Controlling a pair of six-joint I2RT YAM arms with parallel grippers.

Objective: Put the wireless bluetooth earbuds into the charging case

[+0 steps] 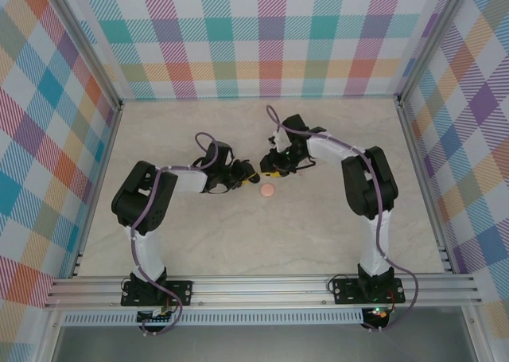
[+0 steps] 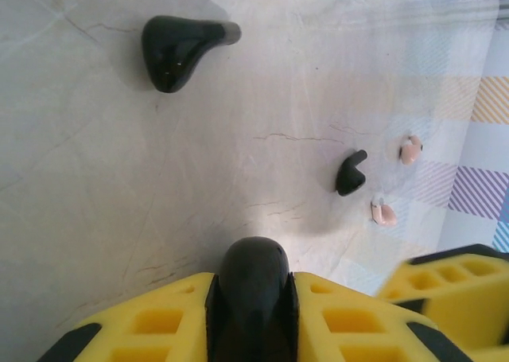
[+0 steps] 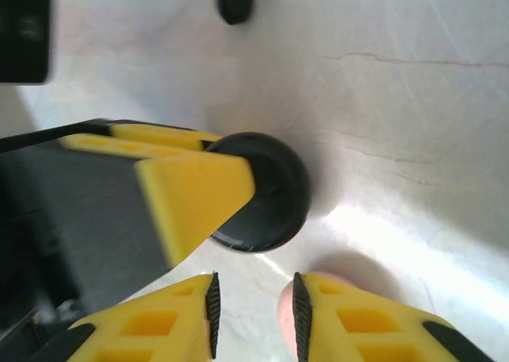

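My left gripper [image 2: 253,286] is shut on the round black charging case [image 2: 253,266], which is held just off the table. Beyond it lie two black earbuds [image 2: 179,48] [image 2: 350,173] and two pale pink earbuds [image 2: 410,149] [image 2: 384,212]. In the right wrist view the black case [image 3: 274,191] sits between the left gripper's yellow fingers [image 3: 191,195]. My right gripper [image 3: 254,290] hovers just to the right of it, open with nothing between its fingers. A pink case [image 3: 285,318] peeks out under its right finger. From above, both grippers [image 1: 248,173] [image 1: 273,169] meet at mid-table.
The round pink case [image 1: 267,190] lies on the marble table just in front of the two grippers. Checked walls [image 1: 262,36] close in the back and sides. The right gripper's yellow finger [image 2: 453,278] stands close beside my left one.
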